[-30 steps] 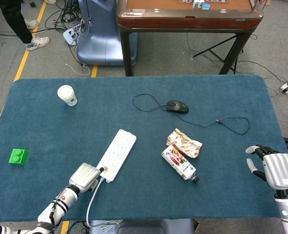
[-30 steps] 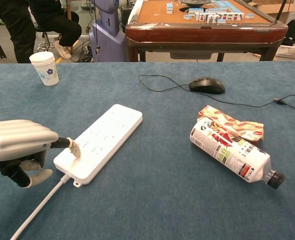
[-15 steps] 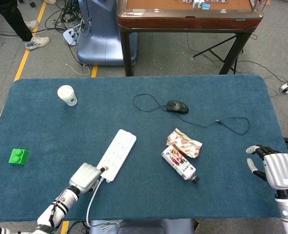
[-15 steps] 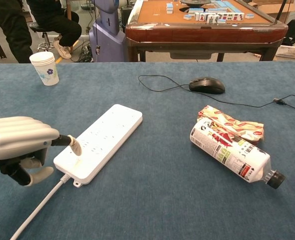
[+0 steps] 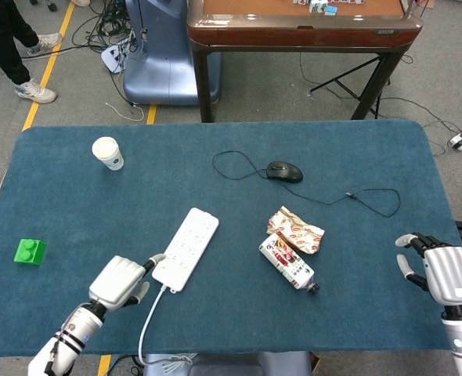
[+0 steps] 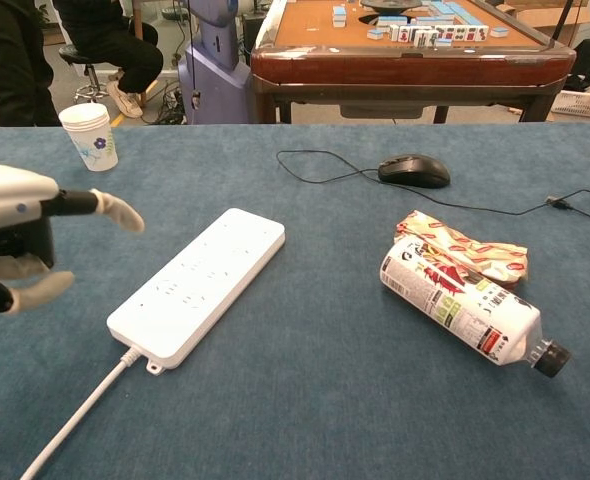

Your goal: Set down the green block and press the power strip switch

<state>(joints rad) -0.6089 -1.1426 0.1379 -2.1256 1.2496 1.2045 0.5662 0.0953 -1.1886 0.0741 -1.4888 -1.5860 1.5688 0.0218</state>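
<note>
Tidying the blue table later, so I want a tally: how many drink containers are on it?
2. A paper cup stands upright near the far left corner; a bottle lies on its side right of the power strip, against a patterned snack packet. Nothing appears hidden.

A robotics lab or test room is indicated. The table [image 5: 372, 149] is covered with blue felt, and grey carpet is seen beneath it. Loose cables [image 5: 110, 31] are strewn across the floor beside a blue machine base [image 5: 164, 59], and yellow floor tape [image 5: 43, 78] marks a boundary. A mahjong table [image 6: 405, 45] with tiles is placed behind.
</note>
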